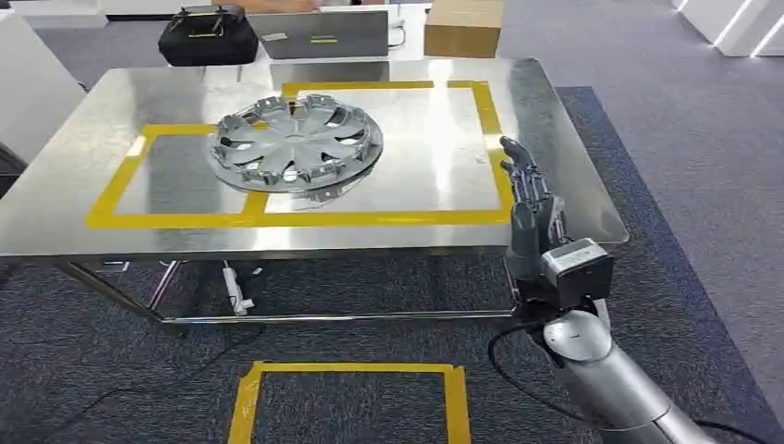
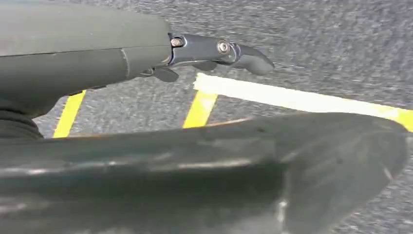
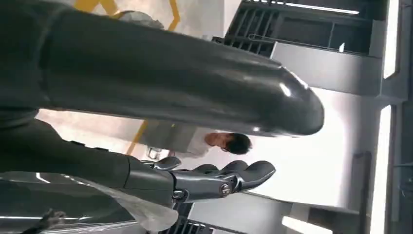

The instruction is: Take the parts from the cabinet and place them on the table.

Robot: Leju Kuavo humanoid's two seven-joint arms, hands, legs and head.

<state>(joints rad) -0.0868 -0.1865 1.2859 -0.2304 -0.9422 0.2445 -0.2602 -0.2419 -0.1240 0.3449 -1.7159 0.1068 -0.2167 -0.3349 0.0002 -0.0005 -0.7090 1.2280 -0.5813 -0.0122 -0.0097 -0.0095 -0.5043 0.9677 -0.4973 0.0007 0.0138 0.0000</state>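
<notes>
Right hand (image 1: 529, 199), fingers extended and holding nothing, stands raised at the table's (image 1: 573, 199) near right edge; the silver wheel cover (image 1: 296, 143) lies flat well to its left, astride the yellow tape (image 1: 277, 219). Left hand (image 2: 214, 51) hangs empty over carpet.

The head view looks forward and down from high in front of the table (image 1: 92, 185). The left wrist view faces taped carpet (image 2: 341, 48) closely; the right wrist view looks across the room.
</notes>
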